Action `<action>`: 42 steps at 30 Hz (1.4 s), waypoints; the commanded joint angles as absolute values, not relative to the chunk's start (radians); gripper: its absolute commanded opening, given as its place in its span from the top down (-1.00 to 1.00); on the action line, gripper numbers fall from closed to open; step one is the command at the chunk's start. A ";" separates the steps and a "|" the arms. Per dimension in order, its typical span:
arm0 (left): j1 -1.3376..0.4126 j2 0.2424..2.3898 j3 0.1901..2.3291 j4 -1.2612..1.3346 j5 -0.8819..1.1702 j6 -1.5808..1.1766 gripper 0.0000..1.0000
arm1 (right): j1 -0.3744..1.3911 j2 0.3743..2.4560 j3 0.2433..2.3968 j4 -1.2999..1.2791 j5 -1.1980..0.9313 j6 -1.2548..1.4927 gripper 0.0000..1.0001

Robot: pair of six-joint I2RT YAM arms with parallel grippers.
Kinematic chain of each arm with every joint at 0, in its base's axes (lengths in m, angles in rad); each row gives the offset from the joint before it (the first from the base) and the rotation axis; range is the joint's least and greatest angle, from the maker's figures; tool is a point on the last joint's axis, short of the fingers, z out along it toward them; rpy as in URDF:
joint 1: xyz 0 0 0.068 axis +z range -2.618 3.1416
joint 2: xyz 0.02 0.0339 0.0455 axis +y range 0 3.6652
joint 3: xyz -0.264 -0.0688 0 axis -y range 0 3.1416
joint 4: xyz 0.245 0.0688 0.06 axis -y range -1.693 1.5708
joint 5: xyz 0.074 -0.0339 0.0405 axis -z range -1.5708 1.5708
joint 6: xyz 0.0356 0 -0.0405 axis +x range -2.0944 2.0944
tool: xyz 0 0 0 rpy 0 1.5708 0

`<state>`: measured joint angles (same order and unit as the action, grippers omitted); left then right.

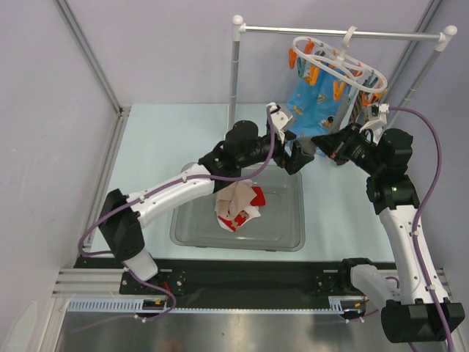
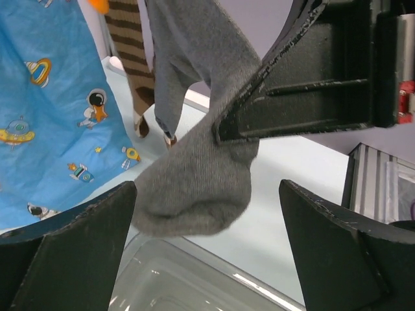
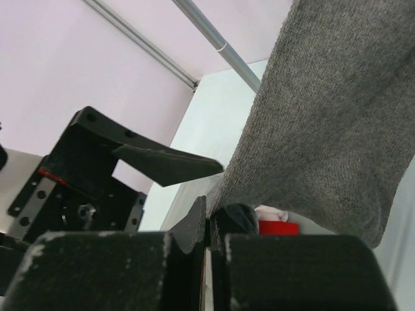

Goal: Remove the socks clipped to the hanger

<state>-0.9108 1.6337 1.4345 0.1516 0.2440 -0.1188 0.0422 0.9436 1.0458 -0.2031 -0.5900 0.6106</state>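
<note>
A white ring hanger (image 1: 337, 64) with orange pegs hangs from the rail. A blue cartoon-print cloth (image 1: 311, 103) and a brown striped sock (image 2: 133, 52) dangle from it. A grey sock (image 2: 194, 188) hangs in front of them, its top out of view. My right gripper (image 3: 209, 208) is shut on the grey sock's edge, above the toe. My left gripper (image 2: 207, 194) stands wide open just below, the sock's toe level with its fingertips and not touched by them. In the top view the two grippers meet under the hanger, left (image 1: 297, 158) and right (image 1: 319, 141).
A clear plastic bin (image 1: 286, 235) sits on the table below the grippers, holding white-and-red and beige socks (image 1: 238, 205). The metal rail stand (image 1: 234, 81) rises behind it. Grey walls close in the left and back.
</note>
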 commanded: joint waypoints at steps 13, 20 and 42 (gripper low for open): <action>-0.931 1.729 1.565 0.193 0.299 -0.078 0.86 | 0.046 0.926 1.120 -0.300 -0.533 0.634 0.44; -0.939 1.721 1.562 0.161 0.241 -0.064 1.00 | 0.043 0.974 1.355 -0.590 -0.229 0.583 -0.13; -0.973 1.746 1.551 0.140 0.130 -0.017 1.00 | 0.044 1.310 1.808 -0.729 0.138 0.457 -0.45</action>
